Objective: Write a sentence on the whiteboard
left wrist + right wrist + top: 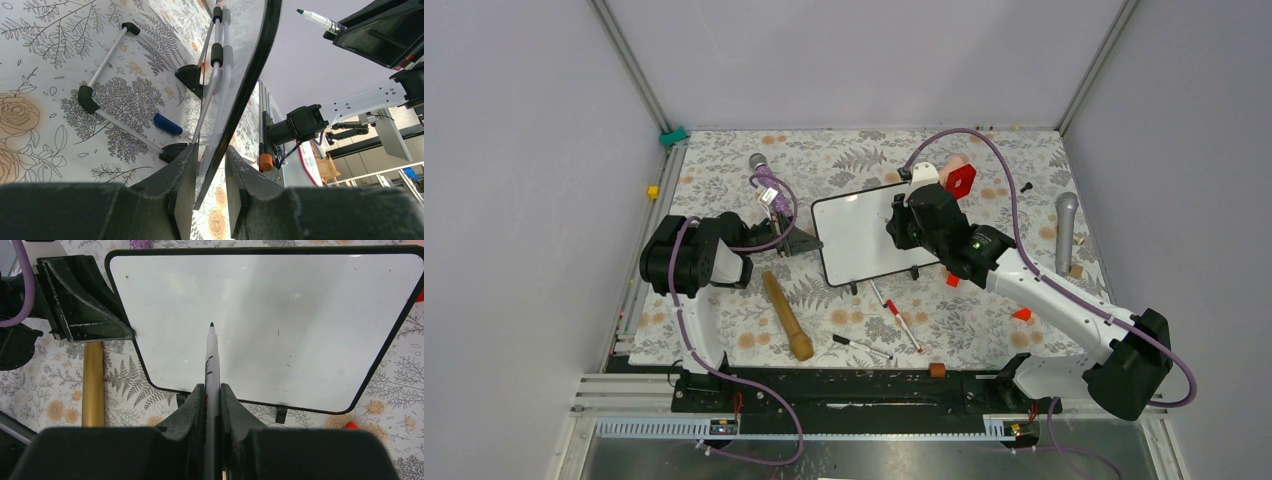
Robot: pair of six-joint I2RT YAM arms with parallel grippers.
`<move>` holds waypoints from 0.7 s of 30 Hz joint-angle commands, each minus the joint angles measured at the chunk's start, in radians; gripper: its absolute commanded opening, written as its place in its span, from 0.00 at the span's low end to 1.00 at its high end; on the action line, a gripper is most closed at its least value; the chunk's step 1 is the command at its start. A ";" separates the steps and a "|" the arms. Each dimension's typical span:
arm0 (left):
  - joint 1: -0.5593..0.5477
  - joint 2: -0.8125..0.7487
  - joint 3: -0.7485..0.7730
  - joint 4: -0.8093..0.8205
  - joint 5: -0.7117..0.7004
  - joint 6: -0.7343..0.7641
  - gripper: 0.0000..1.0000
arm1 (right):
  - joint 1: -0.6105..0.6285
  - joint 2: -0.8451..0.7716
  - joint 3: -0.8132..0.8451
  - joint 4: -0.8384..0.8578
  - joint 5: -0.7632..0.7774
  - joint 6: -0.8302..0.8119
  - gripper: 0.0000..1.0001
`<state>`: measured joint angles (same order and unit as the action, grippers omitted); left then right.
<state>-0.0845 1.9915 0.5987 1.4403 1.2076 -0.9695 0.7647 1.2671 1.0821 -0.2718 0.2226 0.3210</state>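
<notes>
The whiteboard (859, 238) stands on its two little feet mid-table, tilted back. Its face is blank in the right wrist view (300, 315); no green sentence shows on it. My left gripper (799, 240) is shut on the board's left edge, one finger on each side of the black frame (250, 85); the jaws (210, 150) straddle it. My right gripper (902, 222) is shut on a white marker (212, 360). Its green tip points at the board's middle, and I cannot tell if it touches. The marker also shows in the left wrist view (315, 19).
A gold microphone (786, 315) lies left of the board's front. Two loose pens (902, 318) lie in front of it, and a blue-capped marker (167, 125) lies partly under it. A grey microphone (1066, 230) lies at the right and a red part (961, 180) behind the board.
</notes>
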 commanded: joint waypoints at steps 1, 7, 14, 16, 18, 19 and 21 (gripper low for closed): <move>0.010 -0.002 0.008 0.035 0.011 0.004 0.26 | -0.004 0.002 0.041 0.013 -0.006 0.002 0.00; 0.009 -0.005 0.008 0.035 0.020 0.000 0.26 | -0.005 0.019 0.055 0.012 -0.012 0.011 0.00; 0.008 -0.012 -0.002 0.036 0.024 0.020 0.26 | -0.004 0.023 0.053 0.012 -0.016 0.013 0.00; 0.006 -0.019 -0.009 0.035 0.024 0.043 0.24 | -0.005 0.025 0.055 0.011 -0.022 0.013 0.00; 0.003 -0.029 -0.020 0.035 0.030 0.086 0.22 | -0.005 0.031 0.062 0.011 -0.033 0.018 0.00; 0.003 -0.038 -0.026 0.035 0.028 0.107 0.21 | -0.004 0.034 0.068 0.011 -0.041 0.020 0.00; 0.002 -0.051 -0.038 0.035 0.021 0.137 0.20 | -0.004 0.044 0.077 0.012 -0.060 0.034 0.00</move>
<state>-0.0841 1.9862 0.5873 1.4414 1.2144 -0.9306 0.7647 1.2964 1.0985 -0.2729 0.2035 0.3283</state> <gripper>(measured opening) 0.212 0.155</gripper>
